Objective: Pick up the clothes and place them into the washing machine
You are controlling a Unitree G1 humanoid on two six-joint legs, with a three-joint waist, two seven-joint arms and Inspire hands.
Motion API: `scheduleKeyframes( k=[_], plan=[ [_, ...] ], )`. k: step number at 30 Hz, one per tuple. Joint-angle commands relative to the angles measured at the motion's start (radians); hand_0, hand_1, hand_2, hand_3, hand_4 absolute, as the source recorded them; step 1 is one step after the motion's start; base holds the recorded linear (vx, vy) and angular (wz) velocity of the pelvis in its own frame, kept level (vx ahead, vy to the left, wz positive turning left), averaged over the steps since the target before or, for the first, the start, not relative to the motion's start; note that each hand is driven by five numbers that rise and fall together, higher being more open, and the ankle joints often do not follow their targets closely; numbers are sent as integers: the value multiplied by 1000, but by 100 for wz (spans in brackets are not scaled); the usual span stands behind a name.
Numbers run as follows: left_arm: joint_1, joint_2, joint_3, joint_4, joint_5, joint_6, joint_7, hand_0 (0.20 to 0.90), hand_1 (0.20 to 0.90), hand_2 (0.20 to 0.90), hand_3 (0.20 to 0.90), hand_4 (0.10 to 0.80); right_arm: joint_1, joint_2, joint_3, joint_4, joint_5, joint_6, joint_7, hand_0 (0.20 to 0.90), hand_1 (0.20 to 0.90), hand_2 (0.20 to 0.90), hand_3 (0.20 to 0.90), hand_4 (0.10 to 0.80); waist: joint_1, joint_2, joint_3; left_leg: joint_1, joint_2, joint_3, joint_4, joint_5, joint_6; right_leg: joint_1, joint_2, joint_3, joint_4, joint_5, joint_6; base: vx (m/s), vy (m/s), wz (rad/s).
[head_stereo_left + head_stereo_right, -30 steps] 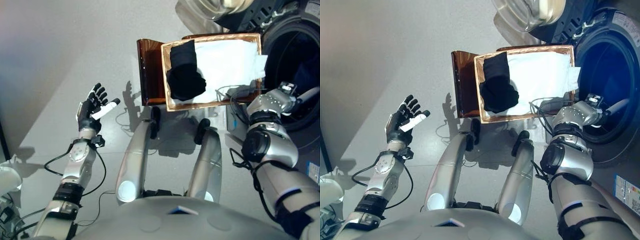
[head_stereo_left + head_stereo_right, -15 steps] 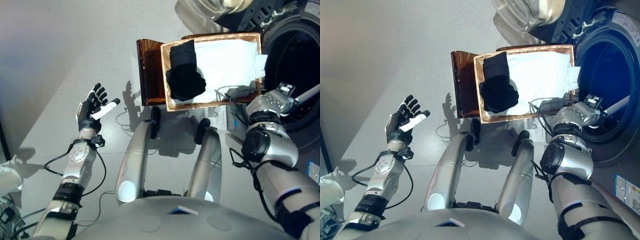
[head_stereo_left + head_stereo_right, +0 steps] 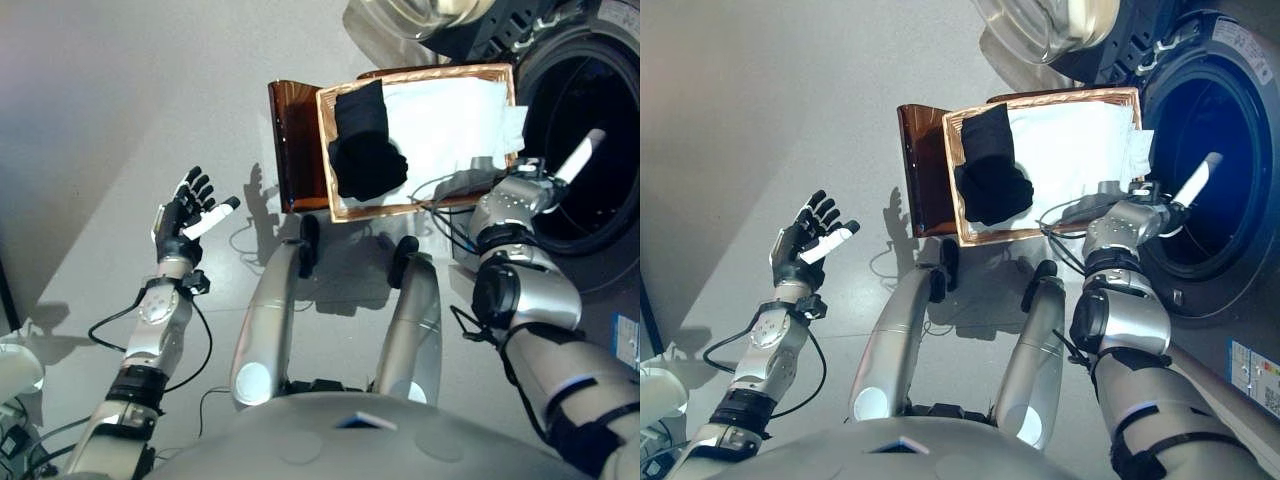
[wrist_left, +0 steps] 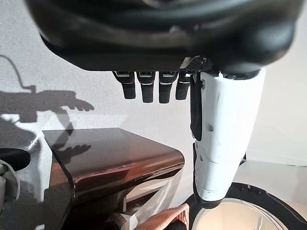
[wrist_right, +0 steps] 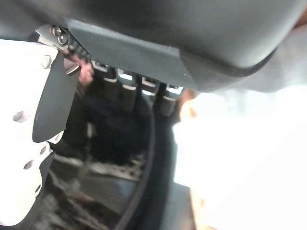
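A black garment (image 3: pixel 365 152) lies bunched at the left end of a wicker basket (image 3: pixel 420 208) lined with white cloth (image 3: pixel 450 120). The washing machine's dark drum opening (image 3: pixel 590 120) gapes just right of the basket. My right hand (image 3: pixel 575 160) hovers at the drum's rim beside the basket's right end, open and holding nothing; its white-covered thumb points up across the opening. In its wrist view the straight fingers (image 5: pixel 139 91) show against the dark drum. My left hand (image 3: pixel 185 215) is raised, open and empty, over the floor far to the left.
The basket rests on a brown glossy stool (image 3: pixel 292 145), also seen in the left wrist view (image 4: pixel 110 158). The washer's round glass door (image 3: pixel 420 15) hangs swung out above the basket. Grey floor spreads to the left.
My right hand has shifted a little toward the basket's right end and opened. The left hand has stayed still. The view shifted slightly.
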Motion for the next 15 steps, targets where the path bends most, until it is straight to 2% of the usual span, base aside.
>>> scheduleKeyframes(
  k=[1, 6, 15],
  plan=[
    [-2, 42, 62, -62, -16, -93, 10, 900, 900, 900, 900, 800, 39, -53, 67, -46, -86, -23, 47, 900, 900, 900, 900, 800, 12, -10, -45, 59, 2, -17, -48, -65, -60, 9, 23, -8, -78, 74, -50, 0, 0, 0],
    [1, 29, 67, -48, -18, -92, 7, 900, 900, 900, 900, 800, 87, -21, 129, -85, -184, 10, 47, 900, 900, 900, 900, 800, 9, -17, -43, 68, 4, -18, -55, -60, -61, 19, 24, -14, -84, 76, -52, 0, 0, 0],
    [3, 27, 82, -30, 22, -111, -9, 900, 900, 900, 900, 800, 166, -98, 391, -75, -770, 204, -18, 900, 900, 900, 900, 800, 3, -35, -34, 87, 11, -21, -67, -46, -66, 44, 23, -28, -101, 90, -51, -1, 0, -1]
  ],
)
